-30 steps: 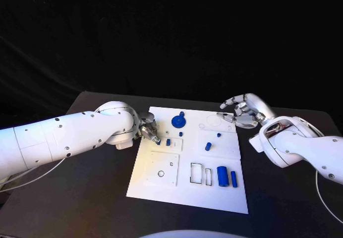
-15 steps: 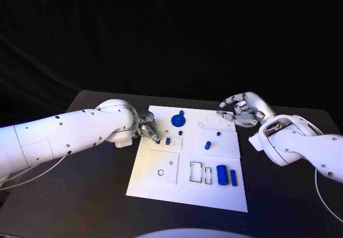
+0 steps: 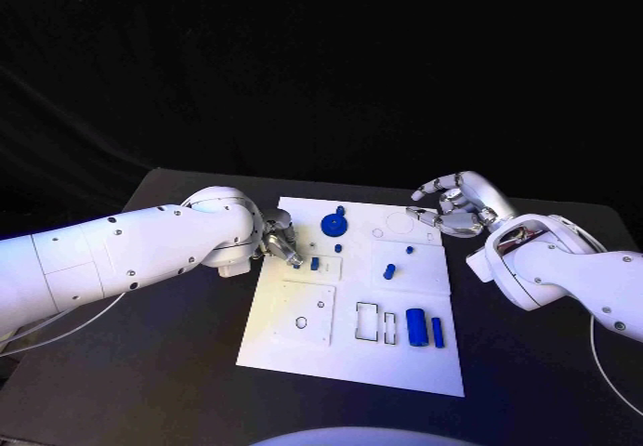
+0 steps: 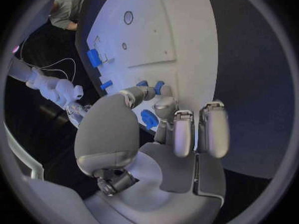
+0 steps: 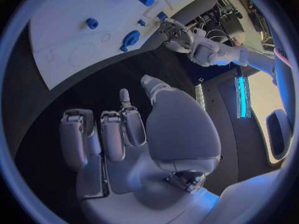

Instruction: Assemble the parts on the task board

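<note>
The left hand (image 3: 279, 245) sits low at the task board's (image 3: 351, 362) left edge, its fingers crowding the small blue peg (image 3: 315, 264) and the blue disc (image 3: 334, 225) just beyond; the right hand (image 3: 453, 206) hangs over the far right corner — fingers curled, holding nothing; between them the board's middle lies open; the two blue cylinders (image 3: 425, 328) stand unblocked at the near right — the near left panel (image 3: 307, 314) lies bare.

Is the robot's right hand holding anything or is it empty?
Empty. The right hand hovers over the far right corner of the white board, fingers curled apart with nothing between them.
</note>
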